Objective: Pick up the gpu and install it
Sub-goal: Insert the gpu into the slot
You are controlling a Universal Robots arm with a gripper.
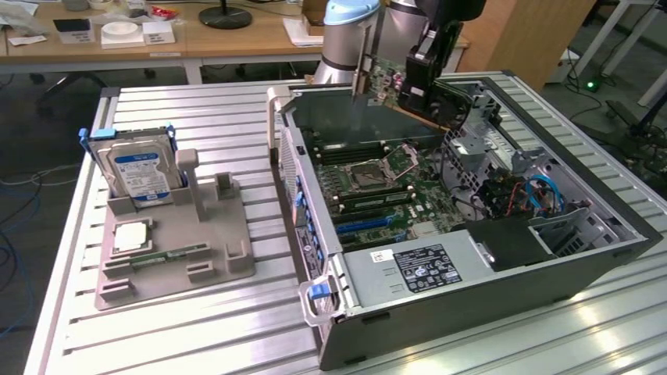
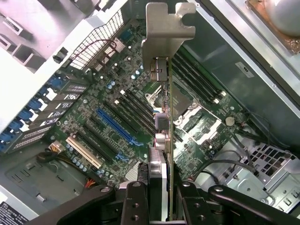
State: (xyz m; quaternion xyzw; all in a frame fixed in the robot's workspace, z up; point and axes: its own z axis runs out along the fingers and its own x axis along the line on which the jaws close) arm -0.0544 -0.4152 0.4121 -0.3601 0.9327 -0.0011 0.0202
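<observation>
Above the far end of the open case (image 1: 469, 258), in the exterior view, the gripper (image 1: 429, 48) hangs from the arm (image 1: 349, 31) with the gpu (image 1: 388, 82) clamped in it. The card stands on edge, green face toward the exterior view's left and black cooler toward the right. Its lower edge is over the case rim and apart from the motherboard (image 1: 386, 187) below. On the exterior view's left, well apart from the case, a hard drive (image 1: 140, 172) stands upright in a grey holder (image 1: 198, 242) on the slatted table (image 1: 187, 117).

From the wrist view, the gpu (image 2: 169, 140) is seen edge-on, running away from the camera to its silver bracket (image 2: 166, 28). The gripper (image 2: 161, 206) has its two black fingers (image 2: 133, 201) pressed against the card's opposite faces, grasping it. Beneath lies the motherboard (image 2: 108, 103), with a blue slot (image 2: 115, 126) and a white slot (image 2: 84, 152) to one side of the card. The card touches neither.
</observation>
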